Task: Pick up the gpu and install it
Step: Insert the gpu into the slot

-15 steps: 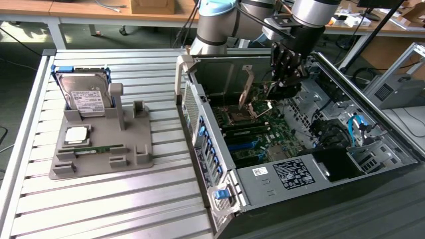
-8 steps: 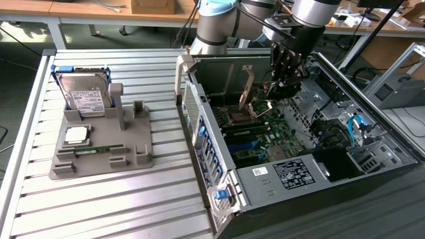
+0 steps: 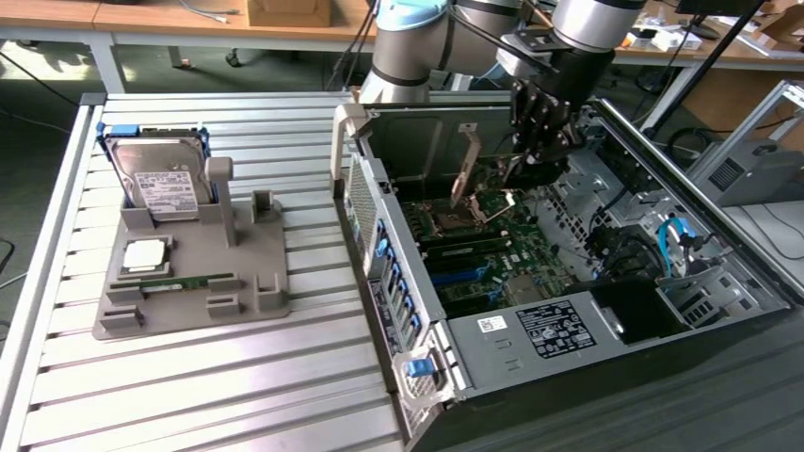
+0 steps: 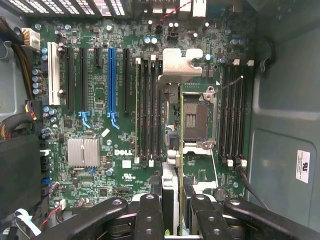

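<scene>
My gripper (image 3: pixel 525 169) hangs inside the open computer case (image 3: pixel 503 348), above the motherboard (image 3: pixel 503 254), and is shut on the gpu (image 3: pixel 475 174). The gpu is held on edge, with its metal end bracket pointing up toward the back wall of the case. In the wrist view the gpu (image 4: pixel 176 150) appears edge-on as a thin strip between my black fingers (image 4: pixel 150 215), and its silver bracket (image 4: pixel 182 62) is at the far end. It hovers over the memory slots and the CPU socket (image 4: pixel 195 117). The blue expansion slot (image 4: pixel 111 82) lies off to one side, apart from the card.
A grey parts holder (image 3: pixel 258 282) stands on the slatted table at the exterior view's left, carrying a hard drive (image 3: pixel 157 184), a CPU (image 3: pixel 145 254) and a memory stick (image 3: pixel 183 281). Case walls, cables (image 3: pixel 672 240) and the power supply (image 3: pixel 559 325) hem in the motherboard.
</scene>
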You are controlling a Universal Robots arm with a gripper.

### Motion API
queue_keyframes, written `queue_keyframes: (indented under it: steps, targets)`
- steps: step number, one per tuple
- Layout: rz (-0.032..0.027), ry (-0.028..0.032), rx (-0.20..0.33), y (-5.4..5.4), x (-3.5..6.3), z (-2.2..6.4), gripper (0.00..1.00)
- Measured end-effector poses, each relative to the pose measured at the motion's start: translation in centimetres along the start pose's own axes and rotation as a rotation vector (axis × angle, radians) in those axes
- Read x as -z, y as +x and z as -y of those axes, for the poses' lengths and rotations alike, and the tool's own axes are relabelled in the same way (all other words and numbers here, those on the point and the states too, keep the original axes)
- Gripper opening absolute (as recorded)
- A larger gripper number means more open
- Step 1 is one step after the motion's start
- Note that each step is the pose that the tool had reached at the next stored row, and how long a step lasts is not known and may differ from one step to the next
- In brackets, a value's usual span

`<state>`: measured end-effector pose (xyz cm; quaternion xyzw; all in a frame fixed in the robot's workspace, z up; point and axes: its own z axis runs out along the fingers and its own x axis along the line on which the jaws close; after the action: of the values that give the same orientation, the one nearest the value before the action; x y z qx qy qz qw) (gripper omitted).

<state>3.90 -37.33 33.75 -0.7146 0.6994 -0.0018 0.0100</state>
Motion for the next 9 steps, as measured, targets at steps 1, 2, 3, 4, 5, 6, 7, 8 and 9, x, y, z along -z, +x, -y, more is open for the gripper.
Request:
queue_keyframes:
  steps: [1, 2, 3, 4, 5, 6, 7, 8, 9]
  targets:
    - [0.0002, -0.0098, 0.000, 0.00, -0.01, 0.00, 0.27]
    - [0.0001, -0.0192, 0.000, -0.01, -0.01, 0.00, 0.27]
    - [0.0000, -0.0206, 0.000, -0.01, -0.01, 0.00, 0.27]
    - [0.0001, -0.0206, 0.000, -0.01, -0.01, 0.00, 0.27]
    - [0.0002, -0.0206, 0.000, -0.01, -0.01, 0.00, 0.27]
    - [0.0002, -0.0206, 0.000, -0.01, -0.02, 0.00, 0.27]
    - [0.0002, -0.0206, 0.000, -0.01, -0.01, 0.00, 0.27]
    - [0.0003, -0.0206, 0.000, -0.01, -0.02, 0.00, 0.27]
    - [0.0003, -0.0206, 0.000, 0.00, -0.02, 0.00, 0.27]
